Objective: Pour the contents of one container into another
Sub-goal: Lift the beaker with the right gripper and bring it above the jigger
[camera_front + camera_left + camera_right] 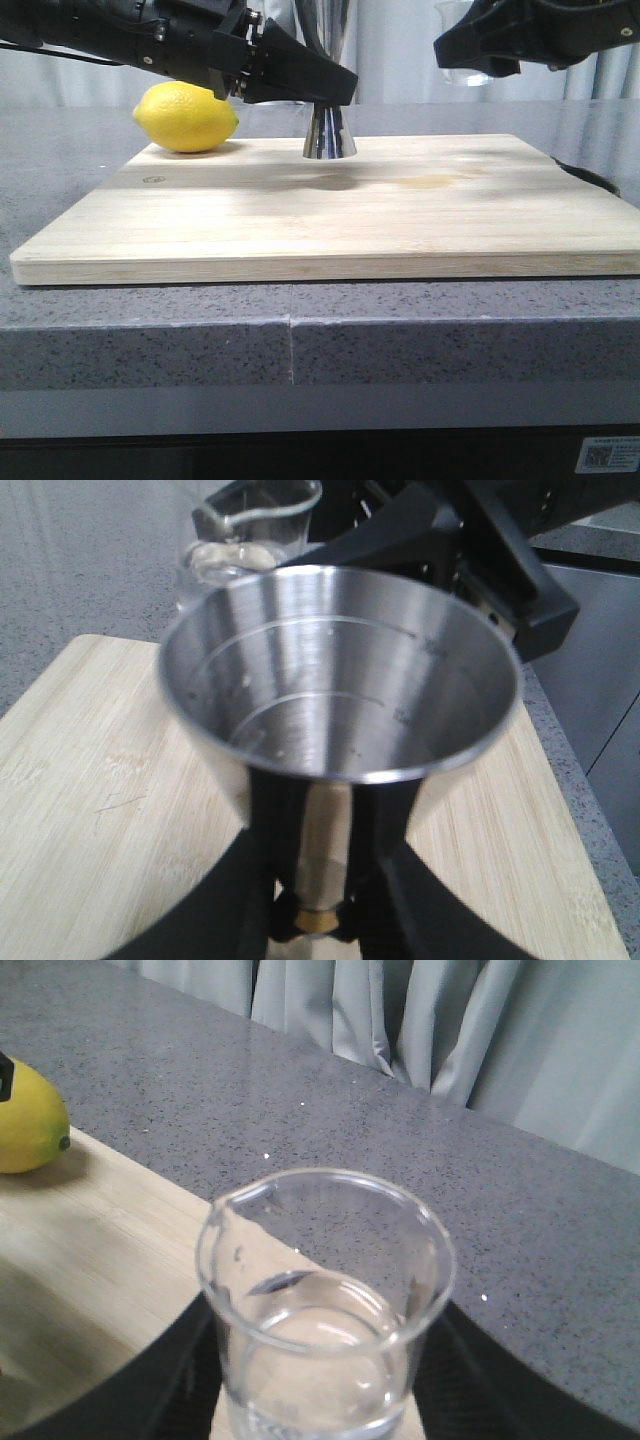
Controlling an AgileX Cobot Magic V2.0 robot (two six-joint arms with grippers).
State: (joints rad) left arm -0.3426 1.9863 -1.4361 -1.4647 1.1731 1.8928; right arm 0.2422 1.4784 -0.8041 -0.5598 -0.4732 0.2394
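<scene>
The steel jigger [329, 134] is held upright just above the wooden board [330, 220], near its far edge. My left gripper [322, 96] is shut on its narrow gold waist; in the left wrist view the black fingers [275, 880] flank the waist under the wide empty cup of the jigger [340, 670]. The clear glass beaker [462, 55] hangs in the air to the right of the jigger, above the board, held by my right gripper [480, 50]. In the right wrist view the beaker [325, 1290] is upright with clear liquid in its bottom, and the right gripper [320, 1400] is shut on it.
A yellow lemon [186, 117] lies at the board's far left corner, just below my left arm. The board sits on a grey speckled counter [150, 330] with grey curtains behind. A black object lies at the board's right edge.
</scene>
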